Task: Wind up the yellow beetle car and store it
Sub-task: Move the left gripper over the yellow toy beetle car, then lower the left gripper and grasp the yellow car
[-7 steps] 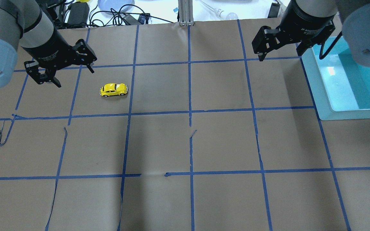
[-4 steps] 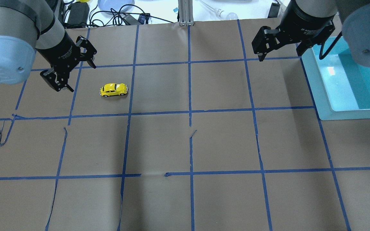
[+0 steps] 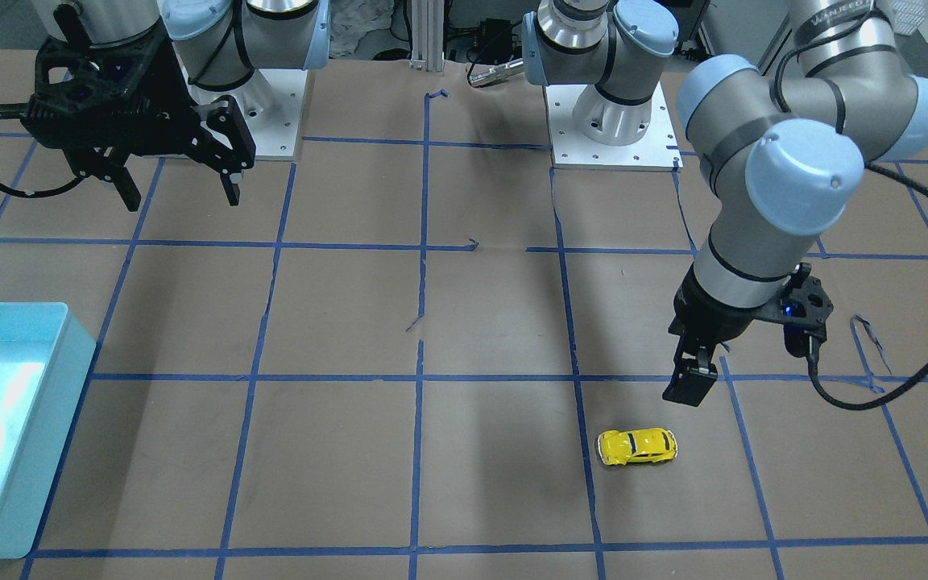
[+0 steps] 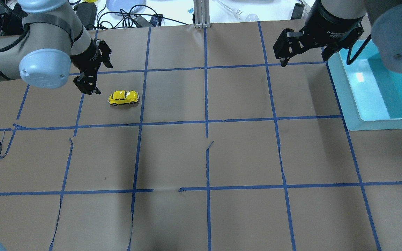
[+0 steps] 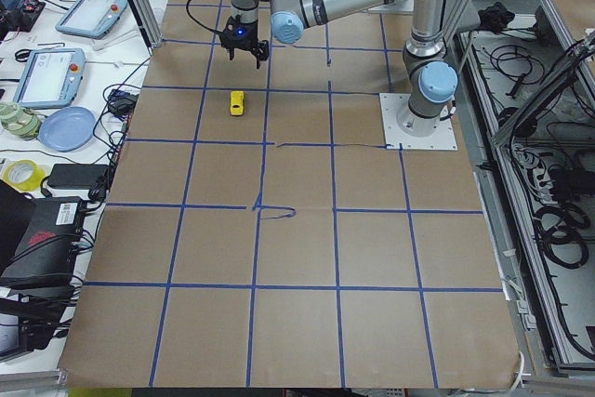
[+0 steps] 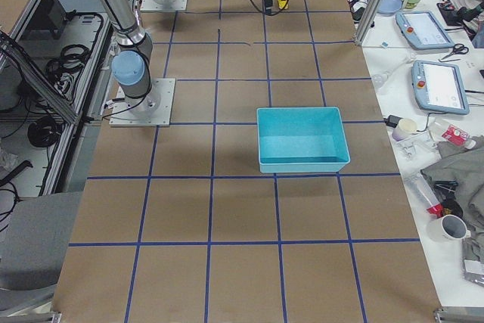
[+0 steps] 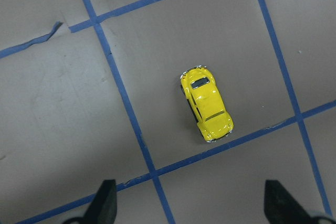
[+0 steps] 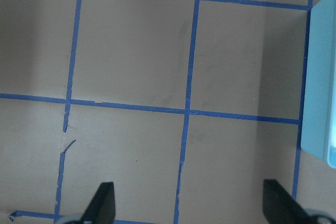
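Note:
The yellow beetle car [image 4: 123, 97] stands on its wheels on the brown paper, left of centre. It also shows in the front view [image 3: 638, 446] and in the left wrist view [image 7: 206, 103]. My left gripper [image 4: 104, 80] is open and empty. It hovers just left of the car and points down; in the left wrist view [image 7: 191, 208] the car lies ahead of the two fingertips. My right gripper [image 4: 305, 61] is open and empty above the table at the far right, next to the teal bin [image 4: 354, 104].
The teal bin [image 3: 61, 387] looks empty in the right side view [image 6: 302, 163]. Blue tape lines grid the brown paper, with small tears. An aluminium post [image 4: 201, 12], cables and a blue plate [image 4: 126, 5] lie past the far edge.
My left arm has swung right towards the car and the gripper has turned. The car and my right arm have not moved.

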### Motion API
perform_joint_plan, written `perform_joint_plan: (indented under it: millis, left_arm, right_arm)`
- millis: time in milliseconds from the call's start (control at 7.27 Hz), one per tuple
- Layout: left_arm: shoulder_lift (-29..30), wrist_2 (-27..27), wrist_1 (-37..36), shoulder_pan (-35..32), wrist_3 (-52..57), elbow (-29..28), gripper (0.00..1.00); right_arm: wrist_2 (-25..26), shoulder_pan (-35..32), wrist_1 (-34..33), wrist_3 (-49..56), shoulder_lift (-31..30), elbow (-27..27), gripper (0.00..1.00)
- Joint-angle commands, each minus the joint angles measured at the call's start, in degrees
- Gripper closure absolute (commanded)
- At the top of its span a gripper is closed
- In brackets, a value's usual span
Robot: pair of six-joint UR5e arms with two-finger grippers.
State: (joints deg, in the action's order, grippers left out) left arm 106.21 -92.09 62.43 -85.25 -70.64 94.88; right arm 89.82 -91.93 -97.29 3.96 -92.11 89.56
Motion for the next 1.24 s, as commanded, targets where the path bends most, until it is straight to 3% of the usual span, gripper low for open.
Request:
perform_joint_plan:
  millis: [0, 550, 1100]
  left_arm:
    - [5.65, 0.07, -7.73, 0.0, -3.71, -0.14, 0.0]
    - [14.09, -0.46, -12.41, 0.0, -7.02, -0.23, 0.0]
    - [15.78, -0.81, -13.74, 0.0, -10.92, 0.04, 0.0]
  right_arm:
    - [0.0, 0.0, 0.0, 0.0, 0.0, 0.0, 0.0]
    - [0.0, -0.09, 0.0, 0.0, 0.0, 0.0, 0.0]
    - [0.0, 0.0, 0.0, 0.0, -0.09, 0.0, 0.0]
